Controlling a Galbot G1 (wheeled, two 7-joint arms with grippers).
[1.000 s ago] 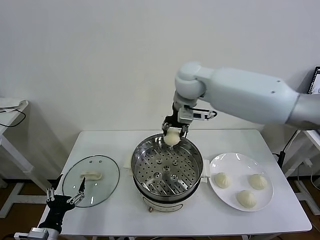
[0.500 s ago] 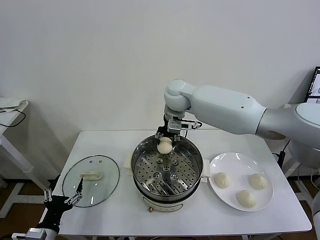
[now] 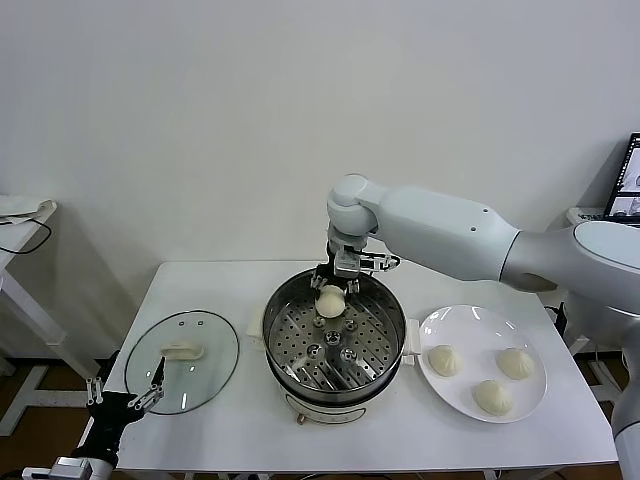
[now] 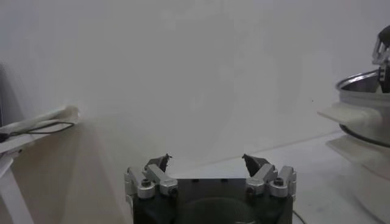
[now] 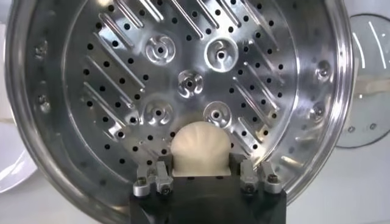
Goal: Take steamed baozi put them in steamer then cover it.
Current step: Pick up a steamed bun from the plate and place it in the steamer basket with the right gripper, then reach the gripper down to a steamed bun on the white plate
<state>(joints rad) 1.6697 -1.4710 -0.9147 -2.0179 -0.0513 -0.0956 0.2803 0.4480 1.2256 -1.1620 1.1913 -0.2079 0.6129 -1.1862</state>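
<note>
Stainless steel gleams at the middle of the white tabletop, where the steamer stands with its perforated tray bare. My right gripper reaches down over the steamer's far rim with one steamed baozi between its fingers; in the right wrist view the baozi sits low over the tray with a finger close on either side, yet I cannot tell whether the fingers pinch the bun or stand just off it, nor whether the bun touches the tray. Three more steamed baozi lie on the white plate just beside the steamer on my right: one near the steamer, one toward the plate's outer side and one toward the front edge, all apart from each other. The cover, clear glass with a white handle, lies flat on the tabletop on the steamer's other side, near it but not touching. My left gripper hangs at the tabletop's front left corner, beside the cover's near rim, its fingers spread wide and holding nothing.
</note>
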